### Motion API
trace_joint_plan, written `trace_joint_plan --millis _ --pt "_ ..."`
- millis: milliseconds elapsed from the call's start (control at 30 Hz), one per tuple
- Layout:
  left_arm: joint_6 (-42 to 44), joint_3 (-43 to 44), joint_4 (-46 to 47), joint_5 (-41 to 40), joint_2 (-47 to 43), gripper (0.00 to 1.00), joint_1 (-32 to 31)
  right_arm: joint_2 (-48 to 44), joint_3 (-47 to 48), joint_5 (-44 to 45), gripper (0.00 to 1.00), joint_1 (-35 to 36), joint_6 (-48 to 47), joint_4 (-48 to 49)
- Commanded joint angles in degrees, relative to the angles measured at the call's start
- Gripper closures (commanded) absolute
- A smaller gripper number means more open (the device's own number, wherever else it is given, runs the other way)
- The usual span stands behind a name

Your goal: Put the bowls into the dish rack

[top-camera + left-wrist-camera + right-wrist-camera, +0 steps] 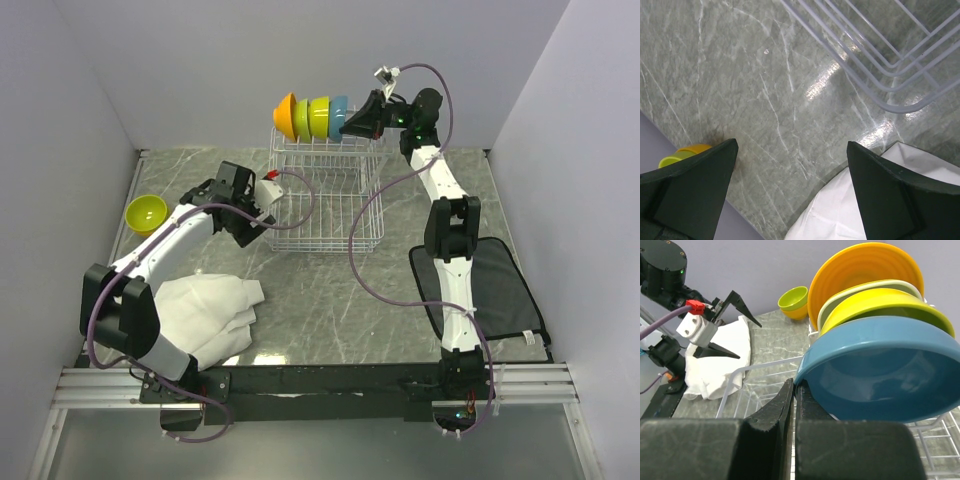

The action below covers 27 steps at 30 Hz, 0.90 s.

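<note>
Four bowls stand on their edges in a row on the high part of the white wire dish rack (320, 215), at the back of the tabletop (330, 300). The prongs hold them up like books on a shelf. First comes an orange bowl (865, 267), then a pale bowl (837, 307), then a yellow-green bowl (885, 305), and a blue bowl (880, 370) is last. They all look smooth and shiny.

The right pincer (792, 392) is shut tight on the blue bowl. Its tips grip the rim of the blue bowl. I think it is nudging that bowl snug against the others.

The left pincer (792, 150) is spread wide and holds nothing. It hangs over the tabletop by the rack's corner, with a white cloth (825, 220) just beside it.

Two more bowls wait by the left wall, a lime bowl (146, 212) sitting inside a second orange bowl (799, 314). I think those go in next.
</note>
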Motion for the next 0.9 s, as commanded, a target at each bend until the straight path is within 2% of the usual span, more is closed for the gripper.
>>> trace_joint_plan --millis 0,233,767,867 --pt "0.0 0.7 1.4 -0.9 -0.2 0.02 -0.7 -5.6 1.2 -9.9 1.00 0.9 -0.6 1.7" --pt "-0.4 -1.5 3.0 -0.5 -1.3 0.02 -0.8 -9.8 -3.6 -9.9 1.00 1.1 -1.2 2.7" --pt "-0.4 -1.0 2.6 -1.4 -0.1 0.03 -1.7 -5.3 0.3 -9.9 1.00 1.4 -2.0 0.1" --pt "-0.2 -1.3 3.0 -1.6 0.6 0.03 -2.2 -4.3 1.7 -9.9 1.00 1.2 -4.6 -2.8"
